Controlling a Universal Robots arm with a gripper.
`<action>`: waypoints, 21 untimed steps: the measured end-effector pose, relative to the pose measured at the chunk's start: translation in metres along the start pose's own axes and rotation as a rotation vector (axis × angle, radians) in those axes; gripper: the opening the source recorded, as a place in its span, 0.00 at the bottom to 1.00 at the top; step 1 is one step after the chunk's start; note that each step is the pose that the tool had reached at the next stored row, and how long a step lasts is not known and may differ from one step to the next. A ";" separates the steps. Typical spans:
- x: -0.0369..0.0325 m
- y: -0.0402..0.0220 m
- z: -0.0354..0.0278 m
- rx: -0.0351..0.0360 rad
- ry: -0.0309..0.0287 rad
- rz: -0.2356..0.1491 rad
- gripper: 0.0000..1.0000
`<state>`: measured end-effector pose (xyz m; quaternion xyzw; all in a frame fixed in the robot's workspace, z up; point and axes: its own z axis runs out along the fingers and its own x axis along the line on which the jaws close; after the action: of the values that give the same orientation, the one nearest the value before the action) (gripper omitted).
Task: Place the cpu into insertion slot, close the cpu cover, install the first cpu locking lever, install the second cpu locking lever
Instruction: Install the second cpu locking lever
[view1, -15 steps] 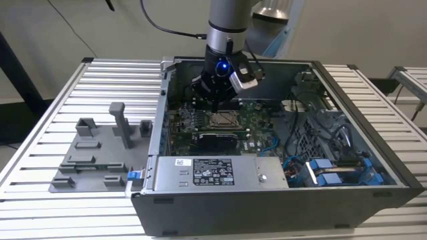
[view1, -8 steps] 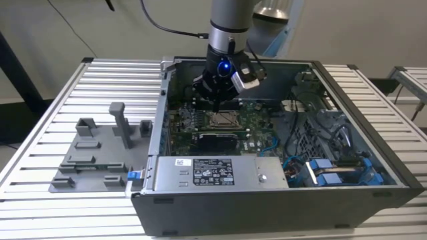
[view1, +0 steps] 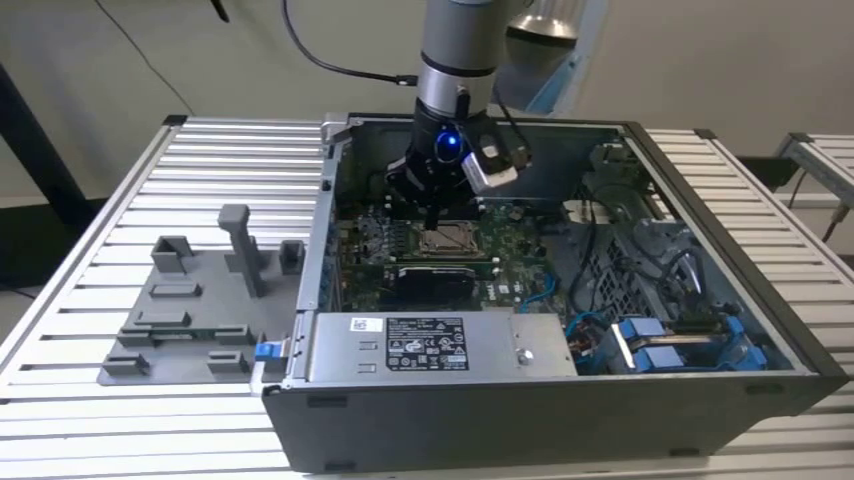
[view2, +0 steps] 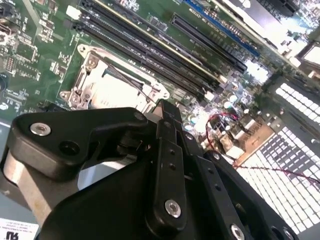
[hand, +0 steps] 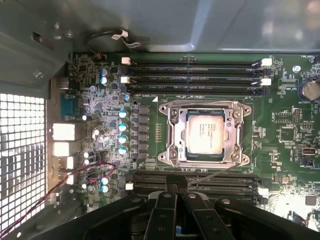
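The cpu (hand: 204, 135), a silver-tan square chip, lies in the insertion slot (hand: 240, 111) on the green motherboard (hand: 285, 130). The silver cpu cover (hand: 176, 137) lies flat around it, with the chip showing through its window. A thin wire locking lever (hand: 220, 172) slants from a corner of the socket toward my fingertips. My black gripper (hand: 172, 189) hovers just beside the socket with its fingers together and nothing seen between them. In the exterior view the gripper (view1: 434, 200) hangs inside the open computer case, just behind the socket (view1: 447, 238). The second wrist view has the fingertips (view2: 162, 107) at the socket's (view2: 107, 85) edge.
Black memory slots (hand: 192, 75) run along both sides of the socket. A grey power supply (view1: 427, 345) fills the case front, with blue parts and cables (view1: 667, 345) at the exterior view's right. A grey fixture (view1: 187, 310) sits on the slatted table outside the case. Red wires (hand: 75, 175) lie by the case wall.
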<state>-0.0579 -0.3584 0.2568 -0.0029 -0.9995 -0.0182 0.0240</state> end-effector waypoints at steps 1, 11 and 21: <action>0.0001 0.0000 0.0019 -0.0004 -0.0001 0.000 0.11; 0.0061 -0.0006 0.0206 -0.0017 -0.0012 0.001 0.11; 0.0134 -0.0004 0.0316 -0.0022 -0.0014 0.001 0.11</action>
<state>-0.0728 -0.3575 0.2258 -0.0036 -0.9995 -0.0193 0.0233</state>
